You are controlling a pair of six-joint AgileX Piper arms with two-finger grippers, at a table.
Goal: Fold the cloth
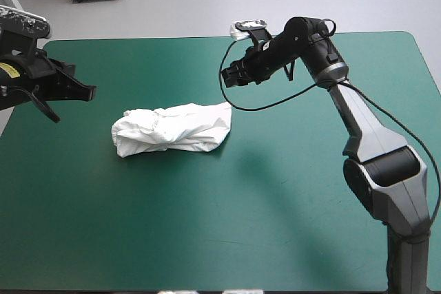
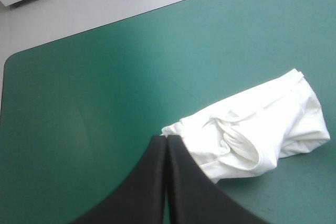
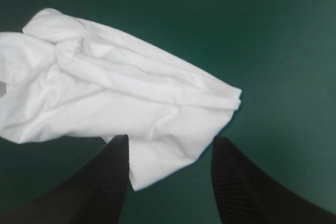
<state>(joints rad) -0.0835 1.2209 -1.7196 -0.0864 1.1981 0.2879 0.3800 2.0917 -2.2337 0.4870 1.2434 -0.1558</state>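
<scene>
The white T-shirt [image 1: 172,129] lies as a crumpled, elongated heap left of the table's middle. My right gripper [image 1: 231,74] hovers raised above and just beyond the heap's right end, open, with nothing held. In the right wrist view its fingers stand apart [image 3: 170,142], and a corner of the T-shirt [image 3: 121,103] lies on the cover below them. My left gripper [image 1: 88,91] hangs near the table's left edge, apart from the heap, shut and empty. In the left wrist view its fingers meet in one arch [image 2: 166,138], the T-shirt [image 2: 252,129] ahead and to one side.
The teal-green cover [image 1: 207,225] spreads wide in front of the heap and to its right. The table's far edge [image 1: 172,38] runs not far behind the right gripper, and its rounded far left corner [image 2: 10,59] shows in the left wrist view.
</scene>
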